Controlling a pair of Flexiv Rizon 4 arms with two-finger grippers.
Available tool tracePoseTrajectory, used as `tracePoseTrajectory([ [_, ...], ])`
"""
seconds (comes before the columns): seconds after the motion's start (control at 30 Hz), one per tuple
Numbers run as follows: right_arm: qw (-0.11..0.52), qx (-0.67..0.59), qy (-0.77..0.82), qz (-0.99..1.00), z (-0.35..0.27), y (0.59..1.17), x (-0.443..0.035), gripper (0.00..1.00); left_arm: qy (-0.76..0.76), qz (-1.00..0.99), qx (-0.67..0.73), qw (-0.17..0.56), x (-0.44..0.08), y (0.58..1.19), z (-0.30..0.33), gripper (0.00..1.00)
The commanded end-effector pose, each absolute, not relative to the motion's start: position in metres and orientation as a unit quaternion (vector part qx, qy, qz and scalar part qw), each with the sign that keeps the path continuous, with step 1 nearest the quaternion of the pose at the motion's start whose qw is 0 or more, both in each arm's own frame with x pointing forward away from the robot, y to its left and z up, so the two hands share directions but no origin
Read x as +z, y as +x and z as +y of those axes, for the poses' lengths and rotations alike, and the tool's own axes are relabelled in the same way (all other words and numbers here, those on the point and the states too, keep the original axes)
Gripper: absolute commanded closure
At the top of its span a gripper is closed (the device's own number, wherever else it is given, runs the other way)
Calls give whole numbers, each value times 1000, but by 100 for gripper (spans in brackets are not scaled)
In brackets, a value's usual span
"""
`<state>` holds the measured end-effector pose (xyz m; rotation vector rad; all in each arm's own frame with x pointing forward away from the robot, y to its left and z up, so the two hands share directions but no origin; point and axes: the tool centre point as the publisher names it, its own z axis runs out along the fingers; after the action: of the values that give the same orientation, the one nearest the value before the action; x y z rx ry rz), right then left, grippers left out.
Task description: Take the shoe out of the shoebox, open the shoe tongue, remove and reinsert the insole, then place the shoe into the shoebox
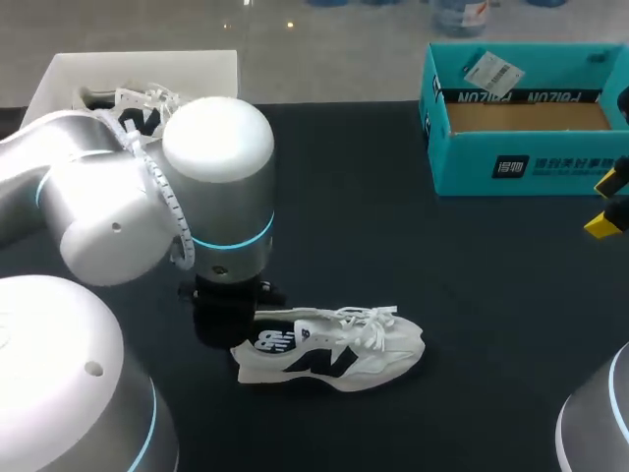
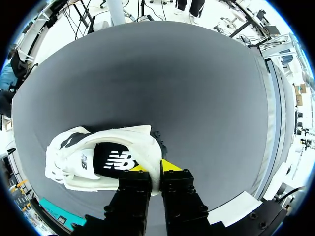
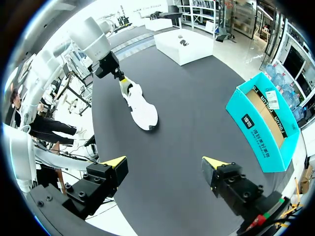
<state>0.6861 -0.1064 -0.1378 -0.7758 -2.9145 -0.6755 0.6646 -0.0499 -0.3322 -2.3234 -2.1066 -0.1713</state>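
Presently the shoe stands on its sole on the surface, out of the shoebox and well apart from it, toe pointing toward the robot's right.

Findings:
1. The left gripper is pinching the heel: 1 yellow tip sits inside the collar and 1 outside, with the white wall between them. The hold looks sound.
2. The right gripper hangs spread wide and empty, near the shoebox side and far from the shoe.
3. The black insole shows through the opening and appears seated.
4. The laces lie loose over the throat. The tongue beneath them cannot be picked out clearly.

Assessment: removal from the box appears complete, and setting the shoe down and letting go of it is judged the step in hand.

Recommendations for opening the tongue next:
1. The left gripper should serve as an anchor, pressing the heel down lightly so the shoe neither slides nor tips.
2. The right gripper should approach from above the throat, narrow before contact, and take the tongue's free edge only, not a lace.
3. The pull should run up and toward the toe, away from the anchor.

Risk: a snagged lace would drag the whole shoe and strain the thin heel hold.
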Motion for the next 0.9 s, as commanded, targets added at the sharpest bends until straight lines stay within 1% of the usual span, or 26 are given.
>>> tracePoseTrajectory([
  [0.03,26,-217,-251,-943,-106,687,-139,0,-740,-670,-60,0,-344,666,-55,100],
  [0.23,26,-217,-251,-943,-106,687,-139,0,-746,-663,-67,-8,-353,662,-53,100],
  [0.27,26,-217,-251,-943,-106,687,-139,0,-746,-663,-67,-8,-353,661,-53,79],
  [0.3,26,-217,-251,-943,-106,687,-139,0,-745,-664,-68,-6,-353,662,-52,32],
  [0.33,26,-217,-251,-943,-106,687,-139,0,-743,-666,-70,-7,-350,662,-49,0],
  [0.63,26,-217,-251,-943,-106,687,-139,0,-722,-691,-23,-23,-308,666,-21,0],
  [0.77,26,-217,-251,-943,-106,687,-139,0,-693,-721,34,-6,-291,663,2,0],
  [0.9,26,-217,-251,-943,-106,687,-139,0,-646,-756,103,13,-287,659,31,0],
])
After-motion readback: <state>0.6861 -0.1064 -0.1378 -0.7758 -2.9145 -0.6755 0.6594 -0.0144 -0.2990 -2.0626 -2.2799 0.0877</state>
